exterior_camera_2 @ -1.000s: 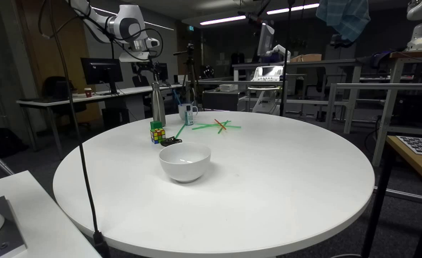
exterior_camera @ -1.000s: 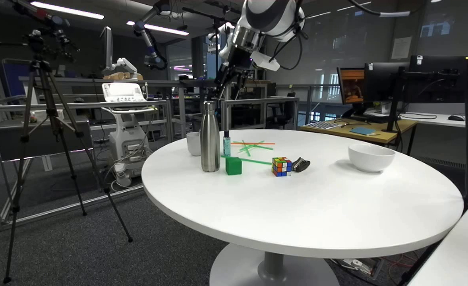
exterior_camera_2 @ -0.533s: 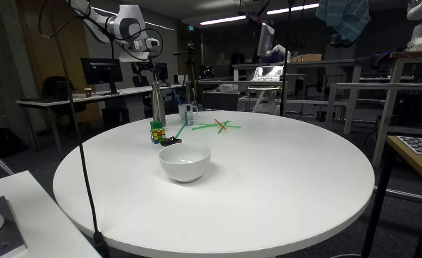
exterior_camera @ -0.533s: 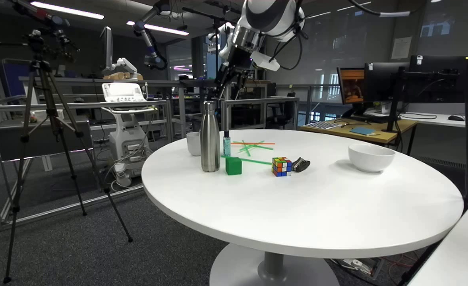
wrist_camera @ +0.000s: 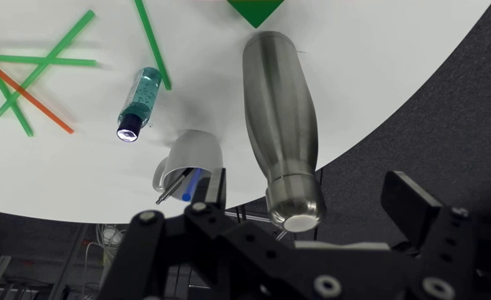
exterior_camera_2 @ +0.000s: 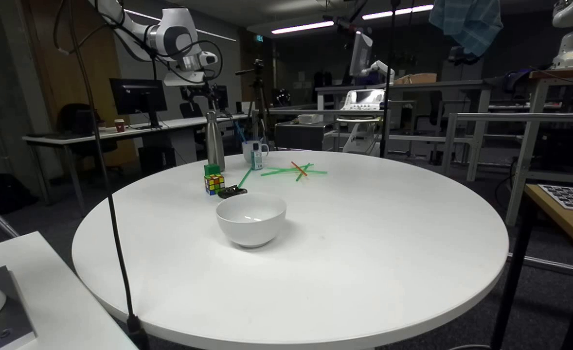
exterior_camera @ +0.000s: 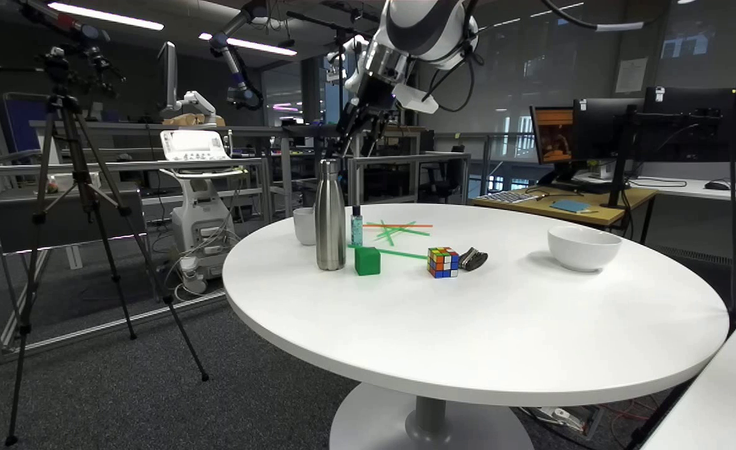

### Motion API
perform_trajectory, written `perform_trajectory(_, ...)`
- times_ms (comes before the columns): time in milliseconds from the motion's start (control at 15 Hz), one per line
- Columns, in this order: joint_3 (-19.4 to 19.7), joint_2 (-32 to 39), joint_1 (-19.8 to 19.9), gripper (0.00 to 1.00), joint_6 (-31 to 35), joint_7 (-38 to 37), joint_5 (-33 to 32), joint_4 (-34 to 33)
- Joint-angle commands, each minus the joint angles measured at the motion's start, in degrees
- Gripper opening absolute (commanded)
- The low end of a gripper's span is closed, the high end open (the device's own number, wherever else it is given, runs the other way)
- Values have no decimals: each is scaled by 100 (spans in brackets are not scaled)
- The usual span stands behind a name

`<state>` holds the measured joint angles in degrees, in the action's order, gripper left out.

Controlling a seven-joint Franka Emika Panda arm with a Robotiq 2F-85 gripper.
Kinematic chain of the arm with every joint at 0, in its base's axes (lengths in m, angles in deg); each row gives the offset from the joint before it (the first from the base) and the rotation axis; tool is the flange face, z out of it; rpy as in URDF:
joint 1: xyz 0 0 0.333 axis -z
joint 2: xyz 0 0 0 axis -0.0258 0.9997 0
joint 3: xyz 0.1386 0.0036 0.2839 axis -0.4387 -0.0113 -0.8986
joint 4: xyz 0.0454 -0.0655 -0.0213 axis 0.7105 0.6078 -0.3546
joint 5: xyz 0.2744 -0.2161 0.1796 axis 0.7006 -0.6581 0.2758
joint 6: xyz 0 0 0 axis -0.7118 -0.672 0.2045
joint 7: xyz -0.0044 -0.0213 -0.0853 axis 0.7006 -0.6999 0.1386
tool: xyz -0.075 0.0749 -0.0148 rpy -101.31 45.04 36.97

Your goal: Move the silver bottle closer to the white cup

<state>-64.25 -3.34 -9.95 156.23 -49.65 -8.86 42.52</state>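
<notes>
The silver bottle stands upright on the white table in both exterior views (exterior_camera: pixel 330 219) (exterior_camera_2: pixel 214 143). In the wrist view the silver bottle (wrist_camera: pixel 281 108) has its cap in the span between my fingers, with space on both sides. The white cup (exterior_camera: pixel 304 225) stands behind the bottle in an exterior view and is partly hidden by it. The cup (wrist_camera: pixel 197 150) holds pens in the wrist view, and my left-hand finger overlaps it there. It also shows in an exterior view (exterior_camera_2: pixel 247 154). My gripper (exterior_camera: pixel 350 150) is open and empty, tilted, just above the bottle's top.
A small teal bottle (wrist_camera: pixel 141 96) stands near the cup. A green cube (exterior_camera: pixel 367 261) sits close beside the silver bottle. A puzzle cube (exterior_camera: pixel 443 262), a dark object (exterior_camera: pixel 472 259), several straws (exterior_camera: pixel 399 231) and a white bowl (exterior_camera: pixel 583 249) are on the table (exterior_camera: pixel 499 337).
The arm and gripper have shifted very slightly, a little down, in the last half second. The bottle, the cup and the other things have not moved.
</notes>
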Motion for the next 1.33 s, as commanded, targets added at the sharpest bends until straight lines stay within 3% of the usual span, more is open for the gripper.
perform_trajectory(0, 65, 320, -30, 100, 608, -146, -94, -147)
perform_trajectory(733, -70, 806, 106, 100, 1756, -11, 52, -141)
perform_trajectory(1267, -321, 942, 251, 100, 2103, 81, 154, -174)
